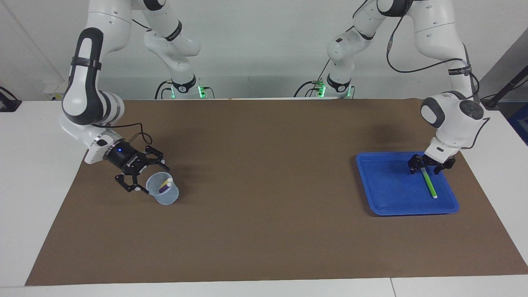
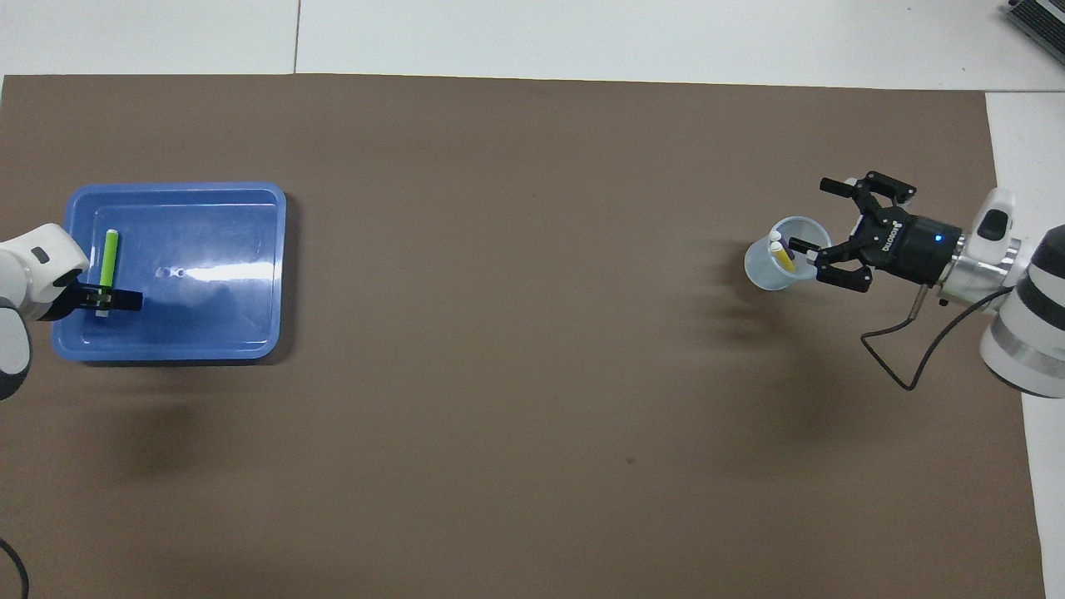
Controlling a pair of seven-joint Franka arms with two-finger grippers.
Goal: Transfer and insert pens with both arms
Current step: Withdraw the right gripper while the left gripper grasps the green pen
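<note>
Our right gripper (image 1: 149,178) stands with its fingers spread wide and holding nothing, just beside the clear cup (image 1: 163,193) at our right arm's end of the table. Inside the cup lean the yellow pen (image 2: 783,258) and the purple pen (image 1: 163,187). Our left gripper (image 1: 430,166) hangs open over one end of the green pen (image 1: 429,184), which lies in the blue tray (image 1: 387,206) on the brown mat (image 1: 264,185).

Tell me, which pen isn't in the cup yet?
The green pen. It lies flat in the blue tray under the left gripper, while the yellow pen and purple pen stand in the clear cup.
</note>
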